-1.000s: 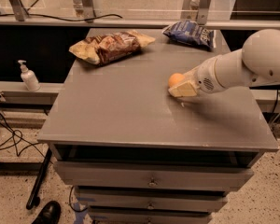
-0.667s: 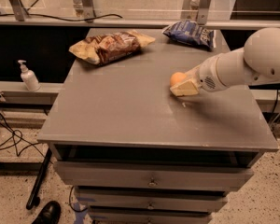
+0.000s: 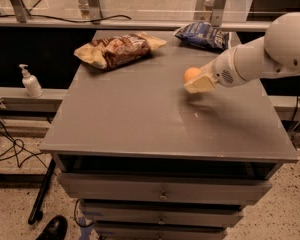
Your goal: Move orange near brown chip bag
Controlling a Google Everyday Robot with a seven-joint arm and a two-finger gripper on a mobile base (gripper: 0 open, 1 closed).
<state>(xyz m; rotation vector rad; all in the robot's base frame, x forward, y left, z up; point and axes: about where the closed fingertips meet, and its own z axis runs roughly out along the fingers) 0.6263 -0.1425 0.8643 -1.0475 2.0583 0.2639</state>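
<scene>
Gripper (image 3: 196, 80) w/ orange (image 3: 192, 74), right of centre over cabinet top (image 3: 130, 119).
We see its fingers clamped on the orange, held just above the top. Brown chip bag (image 3: 117, 49) lies well apart, rear left; blue chip bag (image 3: 202, 35) sits near, behind gripper, off to one side.

There were two bags, a brown chip bag (image 3: 117, 49) and a blue bag (image 3: 202, 35), one orange (image 3: 191, 74), and one gripper (image 3: 195, 80) holding it over the table (image 3: 135, 119).
</scene>
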